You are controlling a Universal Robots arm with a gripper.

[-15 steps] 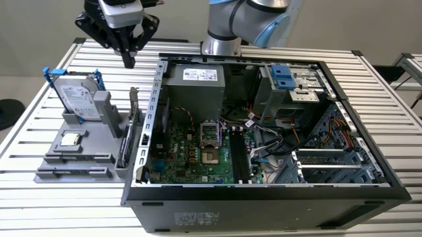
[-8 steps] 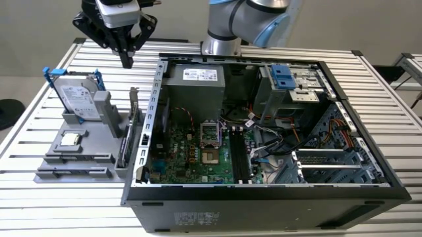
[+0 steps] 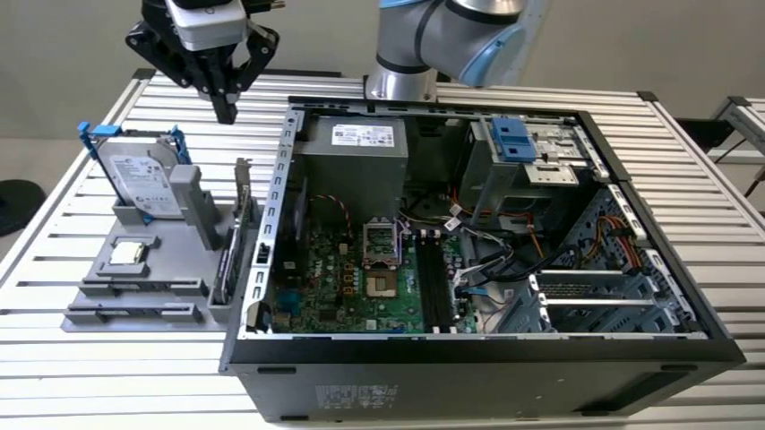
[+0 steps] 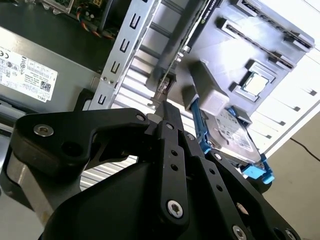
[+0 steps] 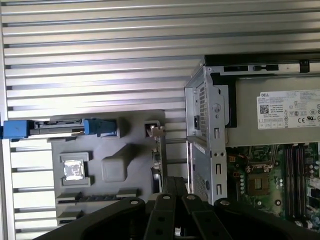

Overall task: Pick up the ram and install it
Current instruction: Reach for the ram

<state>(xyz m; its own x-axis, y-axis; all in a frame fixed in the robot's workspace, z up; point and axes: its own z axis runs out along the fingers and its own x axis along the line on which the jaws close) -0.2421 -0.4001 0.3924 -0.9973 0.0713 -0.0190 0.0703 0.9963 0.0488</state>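
At the upper left of the exterior view, the gripper (image 3: 225, 115) hangs with fingers together, holding nothing. The ram (image 3: 143, 288) appears to lie in the grey holder (image 3: 179, 266) at lower left, beside the open computer case (image 3: 478, 387).

Gripper up high, pointing straight down.
The black gripper (image 3: 225, 113) hangs with its fingers (image 4: 170, 131) pressed together, nothing between them. The arm (image 3: 413, 40) stands grey, with a blue-capped joint, to the exterior view's right of it.
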